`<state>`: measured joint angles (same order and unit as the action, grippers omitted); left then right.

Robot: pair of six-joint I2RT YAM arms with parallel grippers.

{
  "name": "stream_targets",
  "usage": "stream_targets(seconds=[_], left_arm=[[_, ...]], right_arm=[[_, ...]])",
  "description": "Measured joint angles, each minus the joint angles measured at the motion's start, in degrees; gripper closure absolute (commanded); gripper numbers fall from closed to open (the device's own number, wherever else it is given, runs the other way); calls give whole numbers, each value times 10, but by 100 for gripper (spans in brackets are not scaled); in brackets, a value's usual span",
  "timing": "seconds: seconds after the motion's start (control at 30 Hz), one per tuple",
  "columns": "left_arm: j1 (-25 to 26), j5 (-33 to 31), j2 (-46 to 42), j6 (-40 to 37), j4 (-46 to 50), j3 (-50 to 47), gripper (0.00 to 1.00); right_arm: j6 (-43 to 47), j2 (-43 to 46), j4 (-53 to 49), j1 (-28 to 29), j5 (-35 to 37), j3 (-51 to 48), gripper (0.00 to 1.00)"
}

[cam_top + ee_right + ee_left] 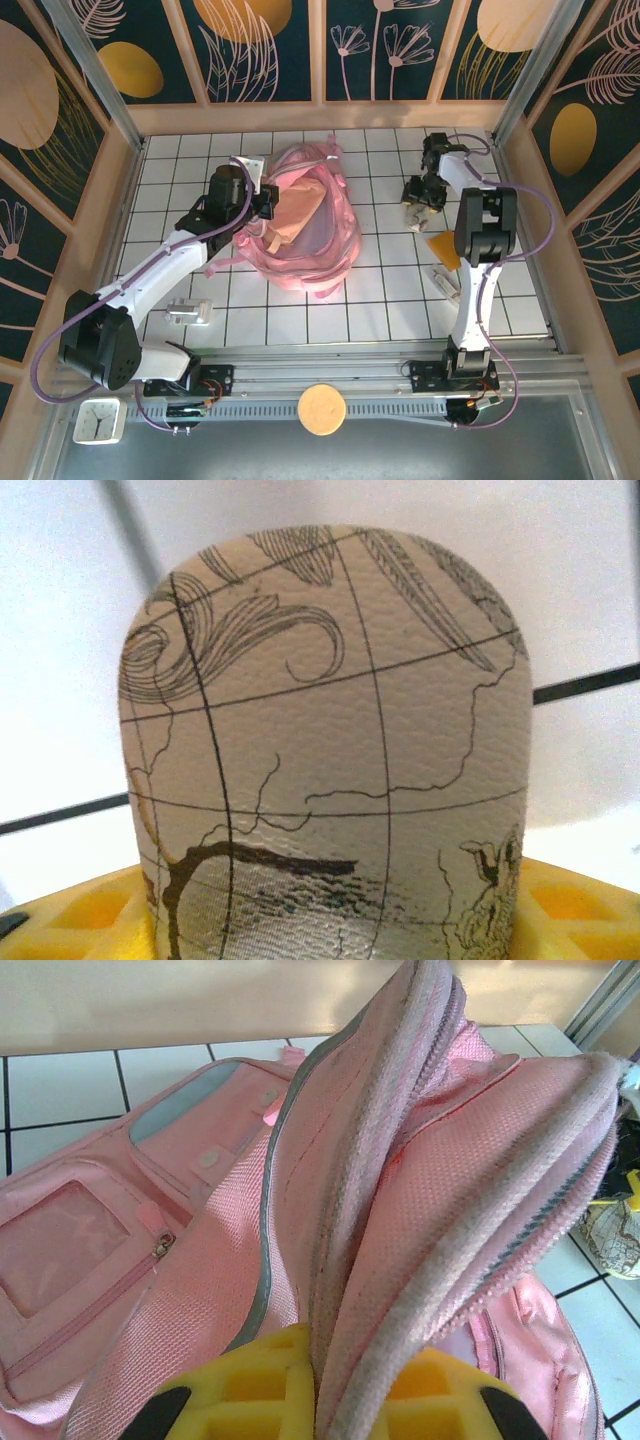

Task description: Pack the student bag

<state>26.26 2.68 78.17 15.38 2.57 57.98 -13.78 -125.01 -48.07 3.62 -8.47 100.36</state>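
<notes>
Student bag (318,240) lengthwise far-to-near, left gripper (320,1405) pinching its rim, right gripper (330,925) pinching map-print pouch (330,730)

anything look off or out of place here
The large soft pink fabric backpack lies slumped and crumpled on the white tiled table, its zip rim bunched between the jaws of the left gripper. A small white square clock sits off the tiles at the near left corner. Nothing looks spilled.

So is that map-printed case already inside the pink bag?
No, the right gripper holds the case over the white tiles, well apart from the bag.
</notes>
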Motion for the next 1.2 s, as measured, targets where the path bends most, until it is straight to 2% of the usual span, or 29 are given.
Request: stream_targets(seconds=[0.17,0.27,0.33,0.4,0.5,0.63,0.7,0.73,0.8,0.97,1.2], left_arm=[[0,5,5,8,4,9,100],[0,12,11,14,7,17,100],[0,14,14,17,8,21,100],[0,17,16,21,11,24,100],[0,21,17,28,12,28,100],[0,22,17,32,15,31,100],[0,23,17,34,17,31,100],[0,23,17,34,19,31,100],[0,23,17,39,22,31,100],[-2,14,17,56,10,34,100],[-2,12,17,59,11,34,100]], right_arm=[[-113,129,78,23,-139,-103,42],[-197,193,151,84,-211,-144,42],[-246,204,203,137,-247,-155,42],[-306,201,274,195,-282,-169,42],[-393,172,360,250,-320,-180,42],[-495,98,469,269,-336,-173,39],[-528,51,496,268,-335,-150,28],[-537,33,505,268,-334,-137,22],[-546,4,510,268,-335,-100,1],[-537,-11,501,270,-332,-44,1],[-508,1,469,268,-326,-49,1]])
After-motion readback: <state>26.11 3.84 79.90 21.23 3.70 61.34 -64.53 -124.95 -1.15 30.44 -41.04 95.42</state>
